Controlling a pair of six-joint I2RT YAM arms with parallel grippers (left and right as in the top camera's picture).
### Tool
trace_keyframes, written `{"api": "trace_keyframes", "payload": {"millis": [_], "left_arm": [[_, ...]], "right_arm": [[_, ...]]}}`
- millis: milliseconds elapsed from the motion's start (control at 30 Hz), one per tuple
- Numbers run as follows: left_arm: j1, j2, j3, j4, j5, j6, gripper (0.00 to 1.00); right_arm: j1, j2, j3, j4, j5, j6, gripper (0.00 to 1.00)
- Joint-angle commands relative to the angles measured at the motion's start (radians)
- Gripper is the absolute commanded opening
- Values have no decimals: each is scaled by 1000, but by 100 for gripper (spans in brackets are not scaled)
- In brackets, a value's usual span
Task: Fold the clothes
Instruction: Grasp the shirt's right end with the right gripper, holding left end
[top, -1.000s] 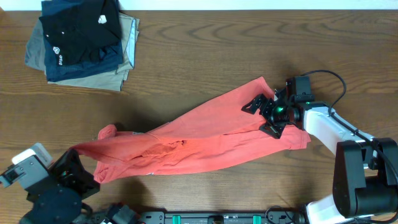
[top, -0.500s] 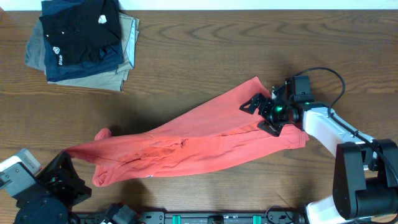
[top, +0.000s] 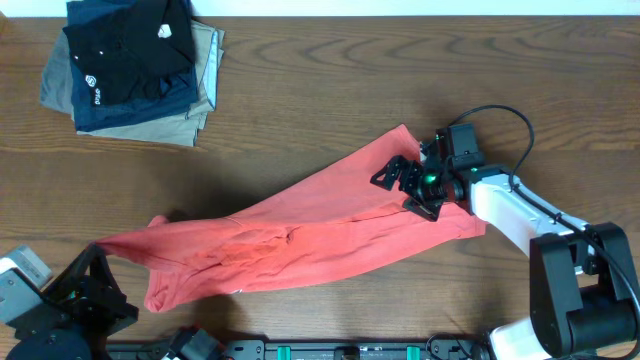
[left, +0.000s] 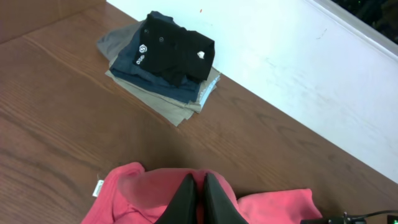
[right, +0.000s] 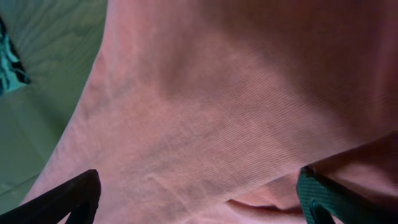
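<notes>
The left tool (left: 198, 198) is clamped shut on a bunched fold of the red T-shirt (top: 300, 230) and is held high above the near left corner of the surface (top: 400, 80). The right tool (top: 405, 185) is spread wide over the shirt's far right end, with nothing gripped. The shirt is stretched diagonally and twisted, well apart from the stack of folded clothes (top: 130, 70). Should the left end be pulled while the right end is unheld, the shirt could be dragged and bunched. The right arm is reached inward, its wrist angled down.

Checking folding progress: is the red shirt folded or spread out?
Not folded: the shirt lies stretched in a long, wrinkled diagonal band across the table, its left end pinched by the left gripper.
</notes>
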Motion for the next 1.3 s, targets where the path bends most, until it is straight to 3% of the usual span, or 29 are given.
{"api": "trace_keyframes", "payload": {"millis": [0, 233, 467, 667, 933, 1267], "left_arm": [[2, -6, 22, 3, -10, -5, 6], [2, -6, 22, 3, -5, -5, 6], [2, -6, 22, -13, -5, -5, 6], [2, -6, 22, -19, -5, -5, 6], [2, -6, 22, -34, -5, -5, 6], [2, -6, 22, -35, -5, -5, 6]], "right_arm": [[5, -19, 9, 16, 50, 27, 95], [13, -18, 9, 59, 50, 50, 82], [18, -18, 7, 58, 75, 53, 80], [19, -16, 2, 58, 113, 53, 71], [2, -16, 2, 47, 184, 67, 66], [-22, -16, 2, 49, 296, 36, 70]]}}
